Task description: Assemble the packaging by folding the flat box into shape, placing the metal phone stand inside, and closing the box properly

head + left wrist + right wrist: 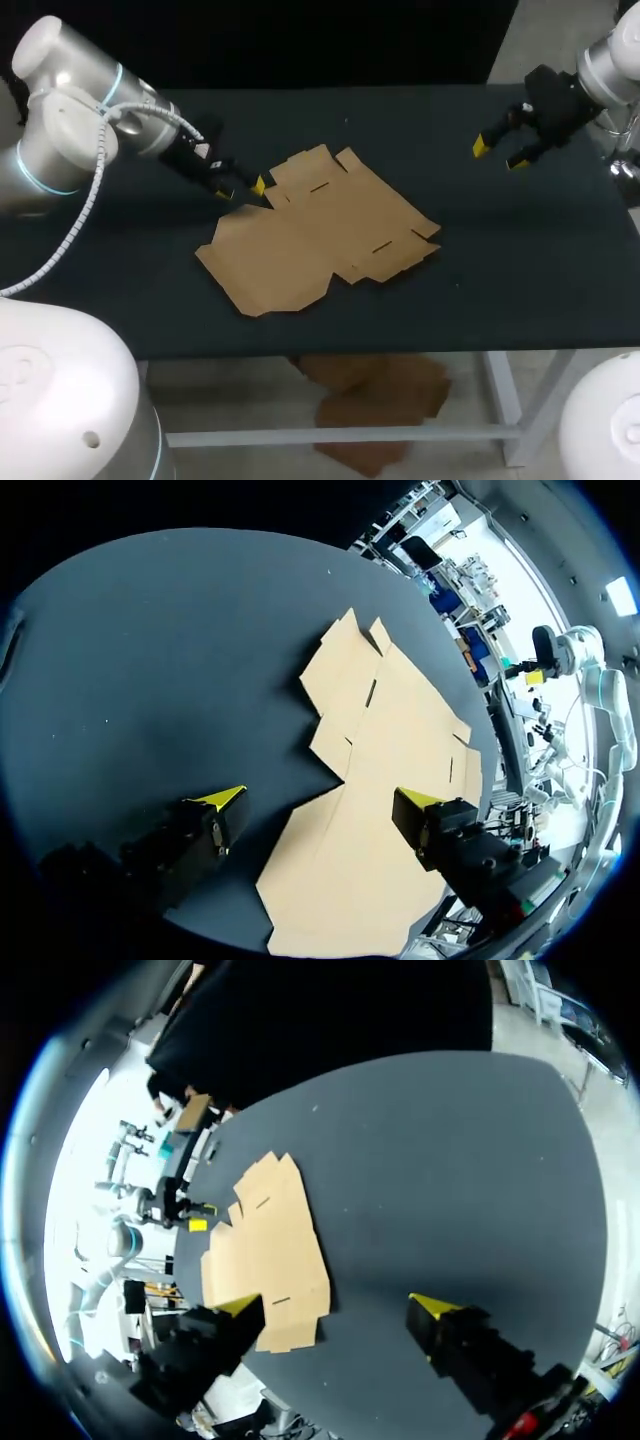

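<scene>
A flat, unfolded brown cardboard box point(318, 232) lies on the dark table point(520, 260), left of centre. My left gripper point(240, 190) hangs open just above the box's far-left edge; in the left wrist view the left gripper point(320, 810) has the cardboard point(385, 760) under and ahead of its spread fingers. My right gripper point(497, 152) is open over bare table at the far right, well away from the box. From the right wrist, the right gripper point(335, 1315) is open, and the box point(265, 1255) lies ahead and off to one side. No metal phone stand is in view.
More brown cardboard point(375, 405) lies on the floor under the table's front edge. The table point(460, 1190) to the right of the box is bare dark cloth.
</scene>
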